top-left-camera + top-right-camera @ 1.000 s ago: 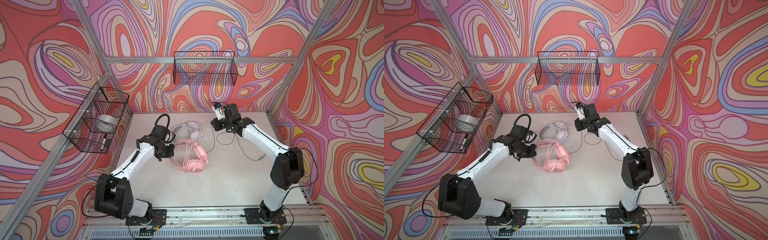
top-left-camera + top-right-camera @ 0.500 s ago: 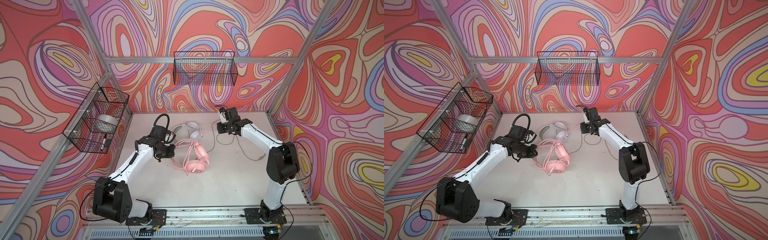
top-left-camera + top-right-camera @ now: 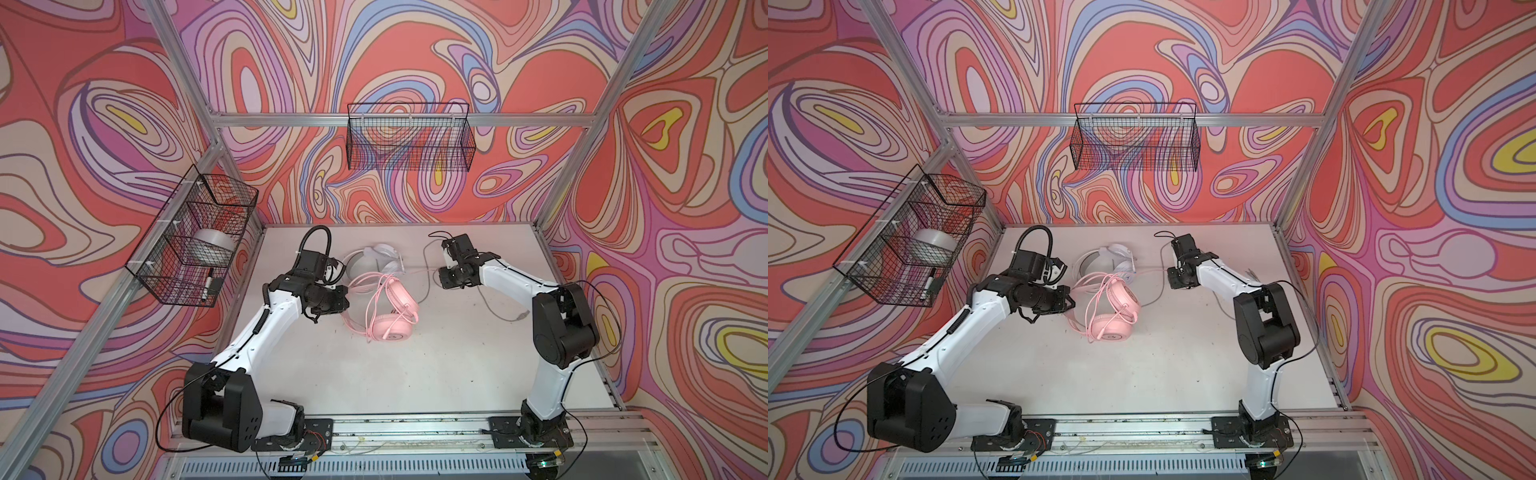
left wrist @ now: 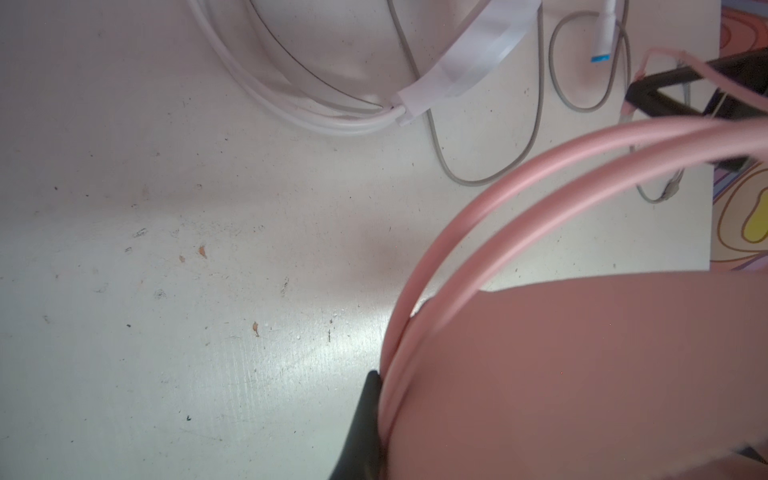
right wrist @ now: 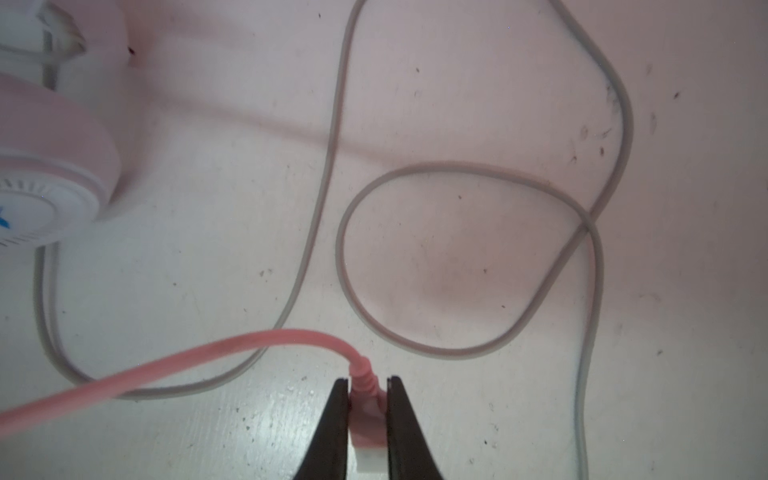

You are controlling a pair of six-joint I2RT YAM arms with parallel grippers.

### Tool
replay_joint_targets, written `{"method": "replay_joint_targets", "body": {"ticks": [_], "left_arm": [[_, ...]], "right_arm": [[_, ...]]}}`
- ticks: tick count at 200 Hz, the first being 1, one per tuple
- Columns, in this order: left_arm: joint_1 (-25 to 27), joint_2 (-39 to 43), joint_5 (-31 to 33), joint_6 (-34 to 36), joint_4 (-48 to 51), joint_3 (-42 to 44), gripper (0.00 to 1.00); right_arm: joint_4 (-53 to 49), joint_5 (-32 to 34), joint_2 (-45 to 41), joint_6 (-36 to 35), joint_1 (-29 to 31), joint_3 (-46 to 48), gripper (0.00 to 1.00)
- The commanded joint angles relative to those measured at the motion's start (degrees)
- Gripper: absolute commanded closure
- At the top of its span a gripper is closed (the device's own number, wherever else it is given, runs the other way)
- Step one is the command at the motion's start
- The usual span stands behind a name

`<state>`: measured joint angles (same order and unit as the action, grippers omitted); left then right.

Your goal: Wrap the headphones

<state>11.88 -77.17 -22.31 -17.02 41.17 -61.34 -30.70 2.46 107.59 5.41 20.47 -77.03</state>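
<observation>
Only right wrist view: right gripper [image 5: 368, 379] pinching pink plug [image 5: 365, 415].
Band of pink headphones [image 3: 390, 328]: clamped by left gripper [image 3: 344, 300], beside white headphones [image 3: 378, 253].

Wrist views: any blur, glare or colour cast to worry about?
Left wrist view: pink headset fills much of the frame, a little soft; glare streak on the table. Right wrist view: pink cast across part of the table, grey cable a bit soft, plug in the right pincer reasonably sharp. Both top views: even light, sharp.
</observation>
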Motion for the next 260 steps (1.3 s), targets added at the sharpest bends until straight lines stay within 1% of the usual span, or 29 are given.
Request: {"method": "replay_joint_targets", "body": {"ticks": [1, 35, 39, 53, 86, 106, 139, 181, 209, 260], "left_arm": [[-0.6, 1.6, -4.0, -3.5, -3.1, 0.0, 1.0], [-1.5, 0.1, -3.1, -7.6, -4.7, 0.0, 1.0], [-1.7, -0.2, -2.9, -8.1, -4.8, 0.0, 1.0], [-2.3, -0.8, -2.9, -10.1, -5.8, 0.1, 1.0], [-2.8, -1.5, -6.8, -15.1, -11.4, 1.4, 1.0], [-2.9, -2.1, -7.1, -17.6, -13.2, 1.4, 1.0], [-3.2, -1.9, -5.8, -21.5, -15.2, 1.3, 1.0], [-3.6, -1.8, -3.2, -25.9, -15.8, 0.9, 1.0], [-3.7, -1.8, -0.9, -27.8, -15.1, 0.3, 1.0], [-3.9, -2.3, 1.9, -30.5, -12.9, -1.0, 1.0]], "right_arm": [[-0.4, 0.0, -3.0, -0.3, -0.3, 2.7, 1.0], [1.5, -1.9, -5.8, -0.9, -0.3, 7.8, 1.0], [1.6, -2.1, -7.5, -0.9, -0.3, 8.3, 1.0], [1.7, -2.9, -8.9, -1.5, -0.3, 10.0, 1.0], [1.4, -5.5, -10.9, -2.3, -0.3, 12.8, 1.0], [1.7, -6.8, -11.7, -2.8, 0.1, 14.5, 1.0], [3.2, -8.3, -13.7, -3.8, 1.7, 17.2, 1.0], [4.0, -8.6, -16.5, -5.4, 4.3, 19.9, 1.0], [4.4, -9.0, -18.4, -7.0, 6.0, 21.7, 1.0], [4.0, -11.8, -22.4, -10.7, 8.5, 24.5, 1.0]]}}
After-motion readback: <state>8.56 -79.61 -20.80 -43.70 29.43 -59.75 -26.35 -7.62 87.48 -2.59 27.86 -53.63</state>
